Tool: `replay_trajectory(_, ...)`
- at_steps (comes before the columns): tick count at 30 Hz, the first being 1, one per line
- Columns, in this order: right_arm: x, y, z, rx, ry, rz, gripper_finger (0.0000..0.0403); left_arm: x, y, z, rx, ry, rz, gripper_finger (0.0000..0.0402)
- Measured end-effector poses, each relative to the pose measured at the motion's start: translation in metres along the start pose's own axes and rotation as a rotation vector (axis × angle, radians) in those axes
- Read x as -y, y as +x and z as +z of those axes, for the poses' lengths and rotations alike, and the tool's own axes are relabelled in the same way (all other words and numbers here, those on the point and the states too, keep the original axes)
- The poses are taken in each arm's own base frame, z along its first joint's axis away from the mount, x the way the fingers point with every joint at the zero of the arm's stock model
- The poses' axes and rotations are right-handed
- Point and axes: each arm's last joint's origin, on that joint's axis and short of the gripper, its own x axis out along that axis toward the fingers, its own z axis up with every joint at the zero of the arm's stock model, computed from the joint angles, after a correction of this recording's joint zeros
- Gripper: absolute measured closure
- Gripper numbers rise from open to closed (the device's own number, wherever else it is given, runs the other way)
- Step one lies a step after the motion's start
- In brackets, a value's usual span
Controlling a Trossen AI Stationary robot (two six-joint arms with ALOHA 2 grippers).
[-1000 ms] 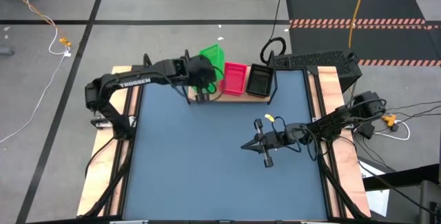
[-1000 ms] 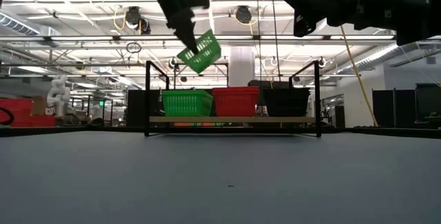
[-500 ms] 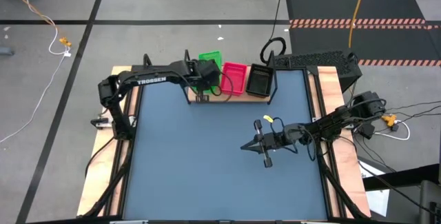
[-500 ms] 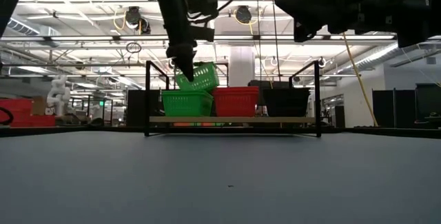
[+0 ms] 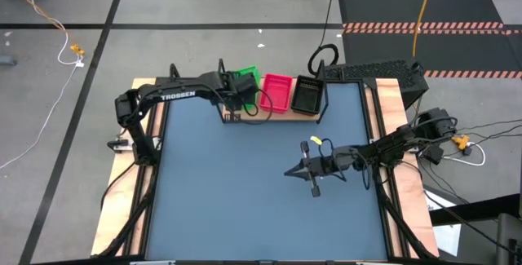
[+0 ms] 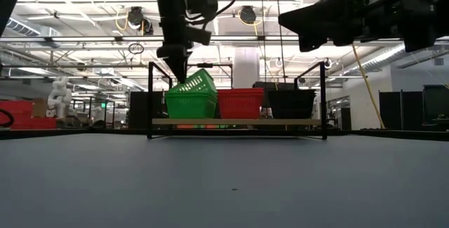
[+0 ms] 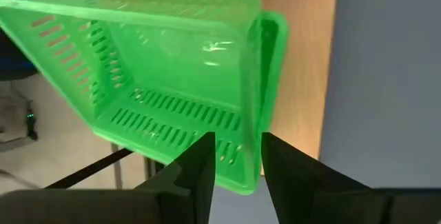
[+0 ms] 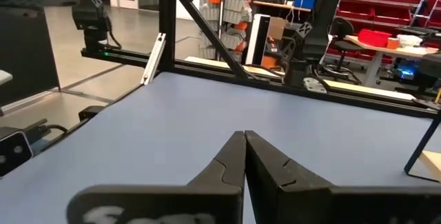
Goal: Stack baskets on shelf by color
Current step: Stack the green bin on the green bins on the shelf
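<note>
Blue-grey tabletop [image 5: 245, 183] fills my screen, bare at the near end. Closest to me, I've got the right gripper [image 5: 288, 172] hanging over the middle of the table, its fingers [image 8: 238, 156] clenched tip to tip on nothing. Looking further back, my left gripper [image 6: 178, 74] sits above the shelf's left end, fingers [image 7: 200, 162] parted with the near rim of the top green basket [image 6: 192, 84] in the gap between them; I can't tell whether they touch it. That basket sits tilted, right side raised, on the green stack [image 6: 191, 104] below. Beside it, with a small gap, there's the red stack [image 6: 240, 103], then the black stack [image 6: 291, 103], all three in a row on the tan shelf [image 6: 237, 121] at the table's far edge.
</note>
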Motion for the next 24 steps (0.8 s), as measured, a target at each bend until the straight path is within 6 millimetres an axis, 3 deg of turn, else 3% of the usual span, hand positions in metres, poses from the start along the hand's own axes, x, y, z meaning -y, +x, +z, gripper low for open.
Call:
replay_trajectory(6,0.0,0.0,0.0,-0.003,0.0,0.0,0.0403,0.001,-0.002,0.001,-0.035,0.009,0.098,0.028)
replay_trajectory(19,0.0,0.0,0.0,-0.003,0.0,0.0,0.0403,0.01,-0.004,0.007,0.021,0.053,0.029,0.0281)
replay_trajectory(24,0.0,0.0,0.0,-0.003,0.0,0.001,0.0403,0.005,-0.003,0.009,0.052,0.029,0.046,0.0327)
